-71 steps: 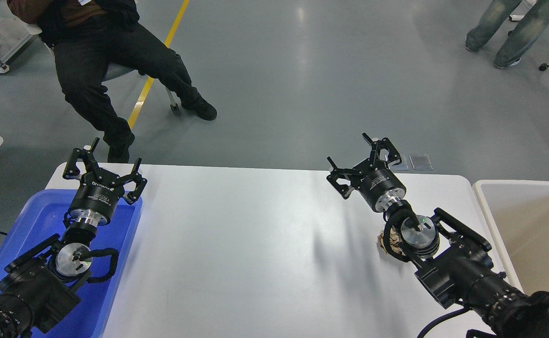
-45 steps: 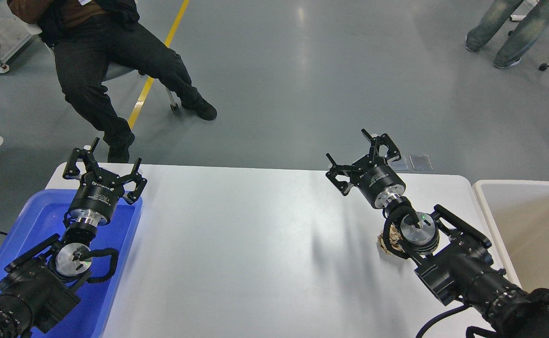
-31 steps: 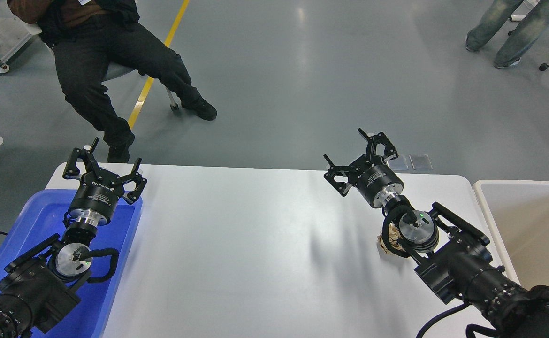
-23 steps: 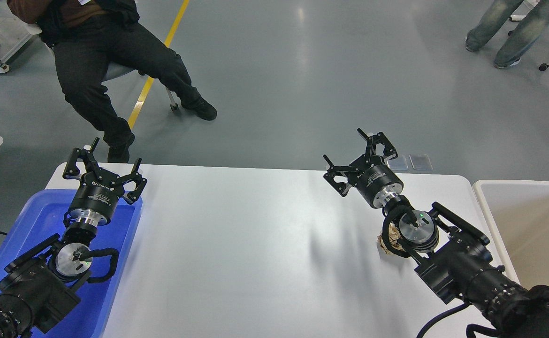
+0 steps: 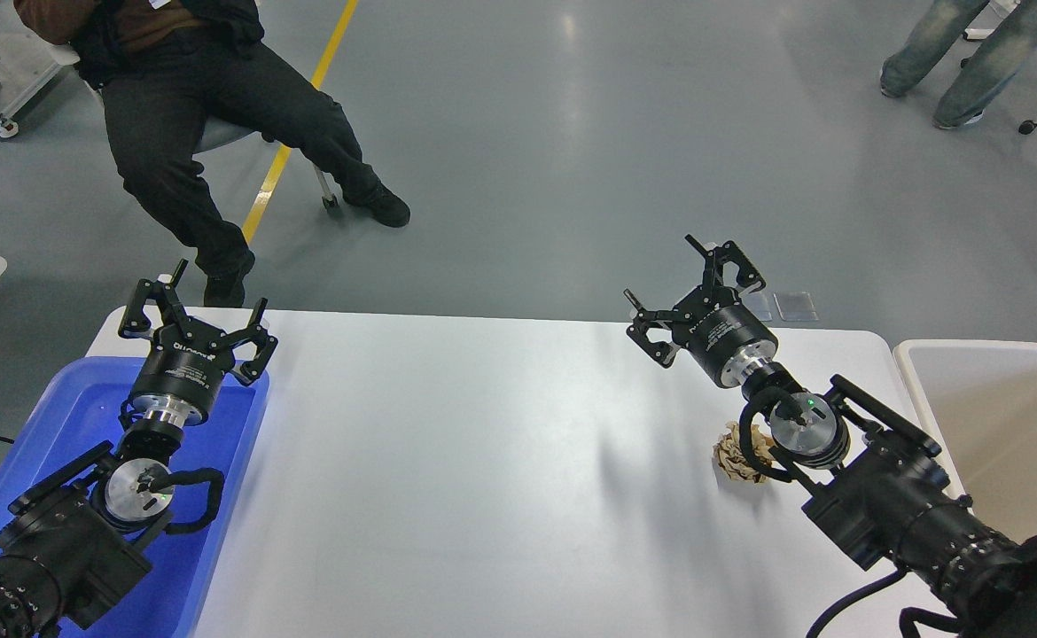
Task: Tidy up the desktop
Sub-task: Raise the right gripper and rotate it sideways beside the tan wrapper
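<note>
Smooth white desktop (image 5: 448,461), slight sheen, soft glare up the middle. Glossy blue plastic tray (image 5: 226,496) on the left edge. Beige-white bin (image 5: 926,390) on the right, looks like matt plastic. Crumpled brownish paper wad (image 5: 733,454), rough and creased. Both the left gripper (image 5: 195,319) and right gripper (image 5: 694,288) in matt black, with shiny bare-metal rings at the wrists. Grey floor (image 5: 572,133) polished enough to throw reflections.

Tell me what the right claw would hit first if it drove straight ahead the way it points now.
Probably nothing soon. The right claw, open and empty, points up and away past the far edge of the desktop, toward bare grey floor. Depth is uncertain from this single view.
</note>
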Robot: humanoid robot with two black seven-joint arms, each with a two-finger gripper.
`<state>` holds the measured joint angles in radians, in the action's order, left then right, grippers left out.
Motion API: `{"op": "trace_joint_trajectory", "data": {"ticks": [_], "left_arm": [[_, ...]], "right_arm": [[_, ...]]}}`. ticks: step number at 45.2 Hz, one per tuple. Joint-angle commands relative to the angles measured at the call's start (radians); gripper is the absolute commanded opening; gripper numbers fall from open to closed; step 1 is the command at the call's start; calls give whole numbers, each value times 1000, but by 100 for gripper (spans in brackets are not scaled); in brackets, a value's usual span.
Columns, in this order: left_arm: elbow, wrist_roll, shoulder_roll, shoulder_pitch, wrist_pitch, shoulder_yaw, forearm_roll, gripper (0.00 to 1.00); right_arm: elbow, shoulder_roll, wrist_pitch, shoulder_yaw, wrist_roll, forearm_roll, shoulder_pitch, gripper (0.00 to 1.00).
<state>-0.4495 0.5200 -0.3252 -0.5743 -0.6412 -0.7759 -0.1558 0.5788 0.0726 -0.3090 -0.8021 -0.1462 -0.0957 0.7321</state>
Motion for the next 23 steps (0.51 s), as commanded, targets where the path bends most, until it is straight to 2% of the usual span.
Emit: {"op": "trace_joint_trajectory", "data": {"ticks": [1, 11, 18, 23], "left_arm": [[0, 0, 0, -1, 0, 0, 1, 100], [0, 0, 0, 1, 0, 0, 1, 100], [0, 0, 0, -1, 0, 0, 1, 100], [0, 0, 0, -1, 0, 0, -1, 100]], "right_arm": [[4, 46, -13, 3, -3, 143, 4, 100], [110, 168, -45, 15, -9, 395, 1, 100], [170, 283, -45, 144, -15, 641, 29, 100], [171, 331, -41, 227, -70, 790, 67, 100]]}}
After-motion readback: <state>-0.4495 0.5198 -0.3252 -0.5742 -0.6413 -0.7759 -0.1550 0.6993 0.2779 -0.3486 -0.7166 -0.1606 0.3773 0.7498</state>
